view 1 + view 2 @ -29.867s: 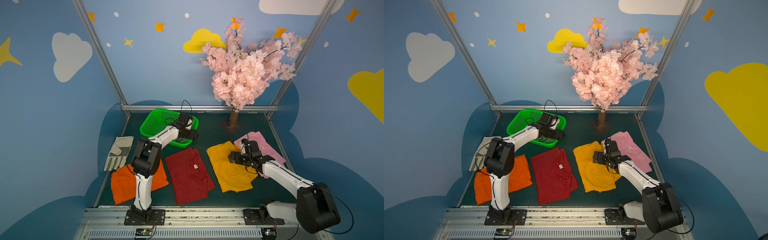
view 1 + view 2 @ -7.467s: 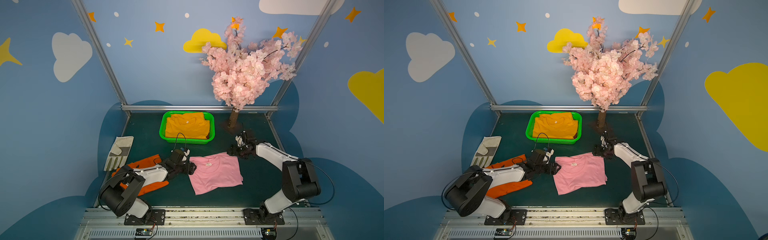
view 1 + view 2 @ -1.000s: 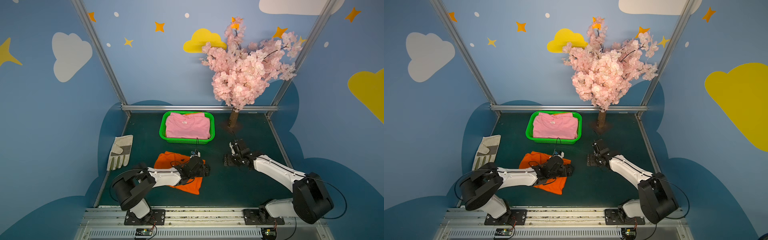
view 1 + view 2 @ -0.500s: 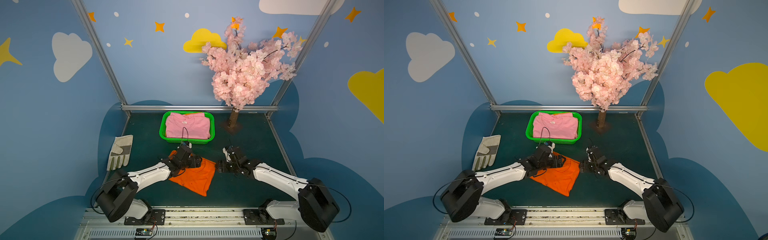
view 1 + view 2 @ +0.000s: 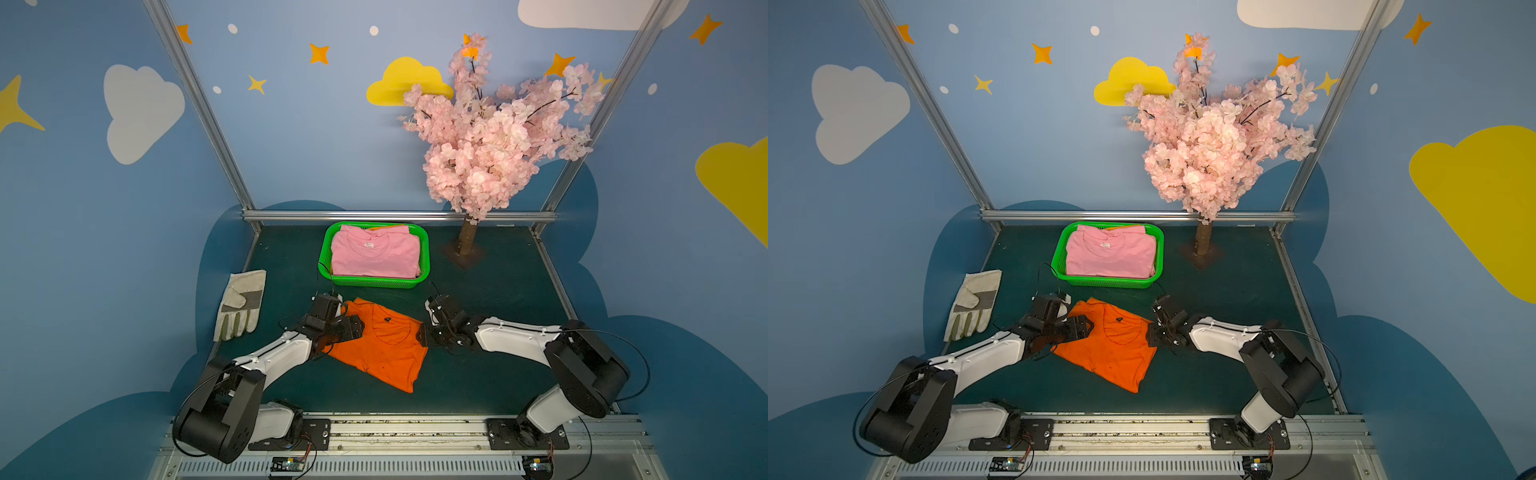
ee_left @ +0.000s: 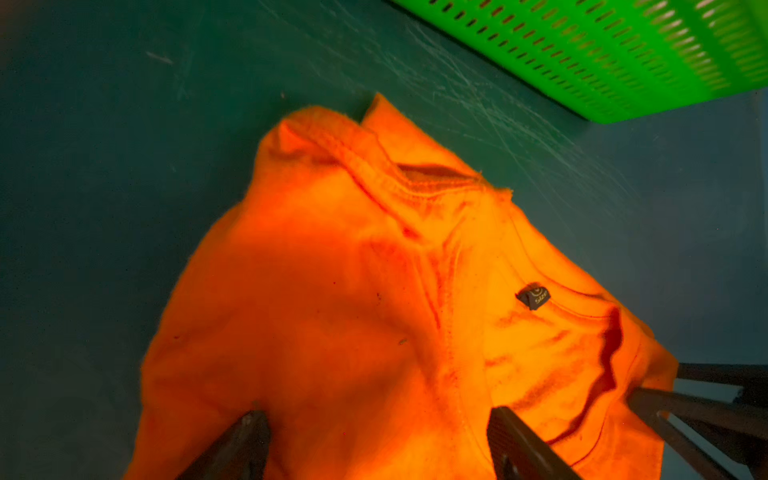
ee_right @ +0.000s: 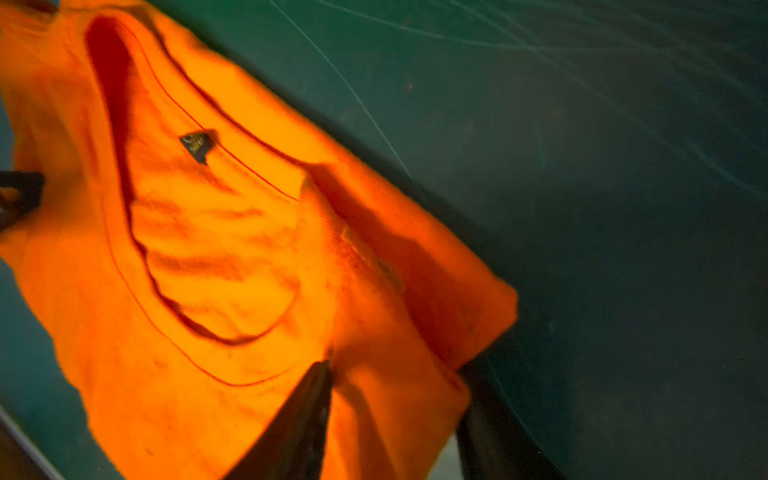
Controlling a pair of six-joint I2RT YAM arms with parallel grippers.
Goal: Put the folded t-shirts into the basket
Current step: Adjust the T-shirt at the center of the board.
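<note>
Dark green table (image 5: 498, 299), scratched. On it, a green basket (image 5: 374, 283); just in front of the basket, lying flat, an orange shirt (image 5: 386, 351). Left of the basket, well apart, a glove (image 5: 241, 305); right of the basket, a tree (image 5: 467, 245).

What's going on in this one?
Both arms are working on the orange t-shirt, which lies on the table in front of the basket. The left gripper is open over one side. The right gripper has the opposite corner between its jaws, but a firm grip isn't clear. The pink t-shirt lies on top in the basket.
</note>
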